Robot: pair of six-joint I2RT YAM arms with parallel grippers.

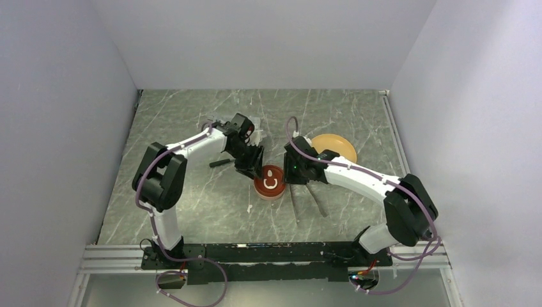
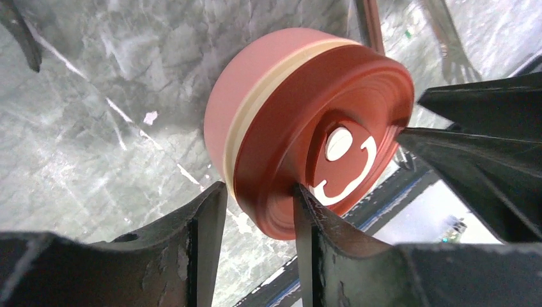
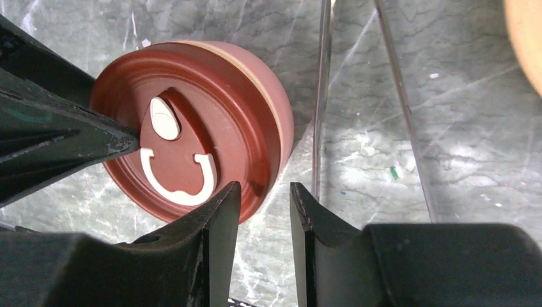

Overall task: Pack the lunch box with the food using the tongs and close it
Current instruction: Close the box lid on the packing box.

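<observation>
Soft, even light from above, with only faint shadows and pale sheen on the table [image 1: 192,211]. Wrist views are sharp on the lid [image 2: 287,147] — the black fingers [image 3: 217,243] lose detail.

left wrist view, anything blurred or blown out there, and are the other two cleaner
Left wrist: the lid is fairly sharp, the left hand up close is dark and soft, and a patch near the lower right is blown out white. Right wrist: even light, but the tongs show as pale streaks. Top external: flat, soft light, faint shadows, everything small.

Lidded lunch box [image 1: 270,182] beside tongs [image 1: 318,203]
</observation>
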